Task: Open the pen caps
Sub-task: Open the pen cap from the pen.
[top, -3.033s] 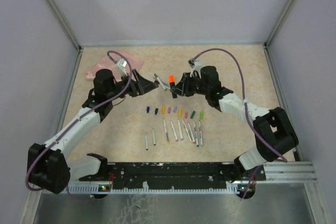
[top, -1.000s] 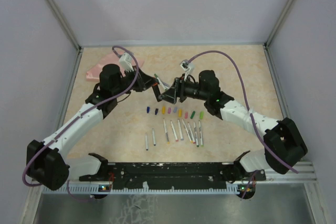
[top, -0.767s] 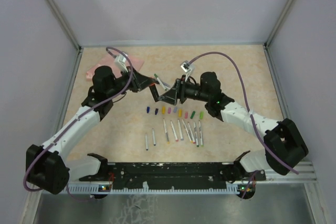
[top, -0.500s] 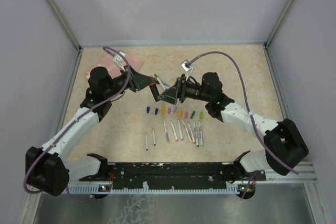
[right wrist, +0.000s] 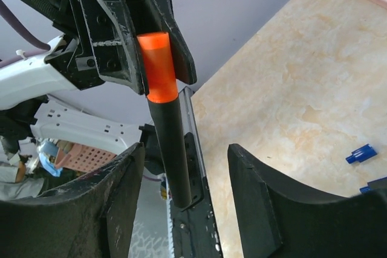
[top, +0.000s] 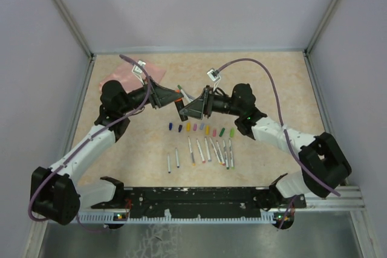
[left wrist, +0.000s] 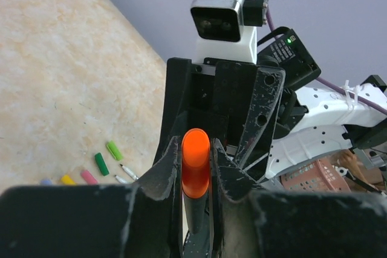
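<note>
On the table (top: 272, 83) nine loose pen caps (top: 201, 127) lay in one row: one blue, one very dark, two yellow, two pink, one purple and two green. One orange cap (left wrist: 195, 160) more sat on the single pen (right wrist: 172, 149) that was up in the air. The bare pen barrels (top: 207, 149) seemed to be nine, though some lay too close together to count surely. There was one pink pouch (top: 118, 77).
</note>
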Robot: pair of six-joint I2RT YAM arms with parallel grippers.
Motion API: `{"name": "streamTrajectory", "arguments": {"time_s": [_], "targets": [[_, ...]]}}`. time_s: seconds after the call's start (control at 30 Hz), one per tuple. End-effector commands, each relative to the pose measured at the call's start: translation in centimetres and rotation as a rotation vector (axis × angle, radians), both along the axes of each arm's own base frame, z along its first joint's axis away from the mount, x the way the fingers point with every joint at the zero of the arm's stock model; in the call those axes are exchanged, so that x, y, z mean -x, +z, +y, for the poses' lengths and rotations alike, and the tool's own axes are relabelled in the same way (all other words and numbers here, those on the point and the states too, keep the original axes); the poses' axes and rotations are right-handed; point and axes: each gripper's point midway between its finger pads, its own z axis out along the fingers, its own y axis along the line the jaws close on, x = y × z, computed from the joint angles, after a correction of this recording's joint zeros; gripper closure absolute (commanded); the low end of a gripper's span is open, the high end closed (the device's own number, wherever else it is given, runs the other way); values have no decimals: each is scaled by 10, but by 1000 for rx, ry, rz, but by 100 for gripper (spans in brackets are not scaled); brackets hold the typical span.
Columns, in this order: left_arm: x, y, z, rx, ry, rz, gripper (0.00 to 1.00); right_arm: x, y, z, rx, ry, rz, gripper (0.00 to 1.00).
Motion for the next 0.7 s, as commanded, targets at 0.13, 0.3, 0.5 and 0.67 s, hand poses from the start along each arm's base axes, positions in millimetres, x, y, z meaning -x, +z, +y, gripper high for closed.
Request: {"name": "streamTrajectory", "arguments": {"time_s": [0.13, 0.3, 0.5, 0.67], "targets": [[4, 7, -2, 35, -44, -43, 100, 17, 31, 14, -90, 107, -72, 52], [0, 7, -3, 38, -41, -54, 100, 22, 32, 19, -98, 136, -70, 64], [-3, 13, -4, 47, -50, -80, 100, 24, 34, 19, -107, 146, -66, 89], [-10, 30, 0, 72, -51, -149, 100, 31, 40, 18, -155, 176, -64, 100]]}}
